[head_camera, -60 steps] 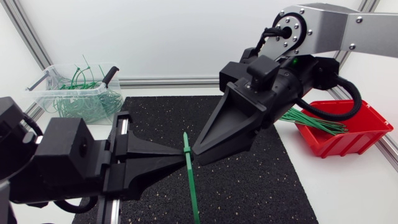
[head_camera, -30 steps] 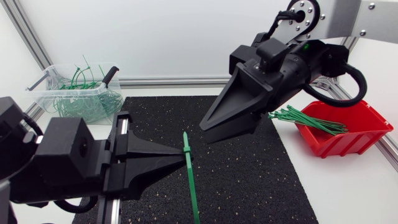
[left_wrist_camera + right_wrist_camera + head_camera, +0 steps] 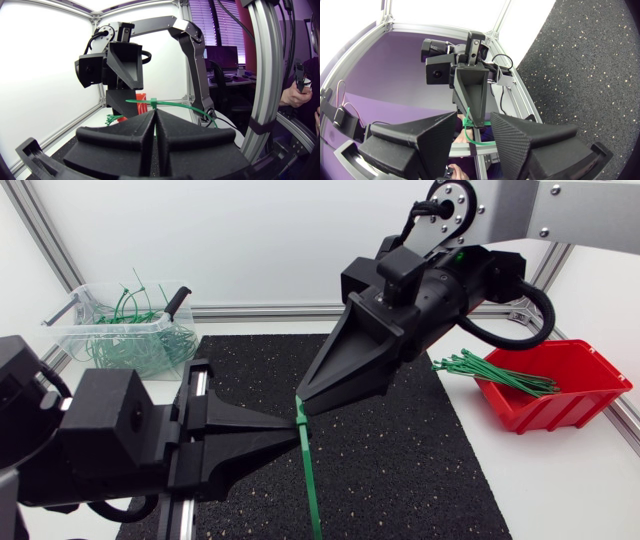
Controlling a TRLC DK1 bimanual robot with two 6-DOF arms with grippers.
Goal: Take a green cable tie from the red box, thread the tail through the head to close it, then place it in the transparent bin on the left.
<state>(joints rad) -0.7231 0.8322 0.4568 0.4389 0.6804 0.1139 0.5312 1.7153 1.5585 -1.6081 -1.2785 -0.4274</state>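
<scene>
Above the counter's black mat (image 3: 420, 470), my left end effector (image 3: 298, 428) stayed clamped on the green cable tie (image 3: 309, 475) just below its head. My right end effector (image 3: 306, 404) had drawn up and away half a second earlier. It had since returned to the head, fingers apart around it, gripping nothing. I judged the tail's tip already through the head, the transparent bin (image 3: 75, 332) and red box (image 3: 590, 395) standing well apart.

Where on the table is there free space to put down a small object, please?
Free: the black mat between the cable tie and the red box, and the white table in front of that box. Crowded: the middle, where the left pincer and right pincer meet at the tie.
</scene>
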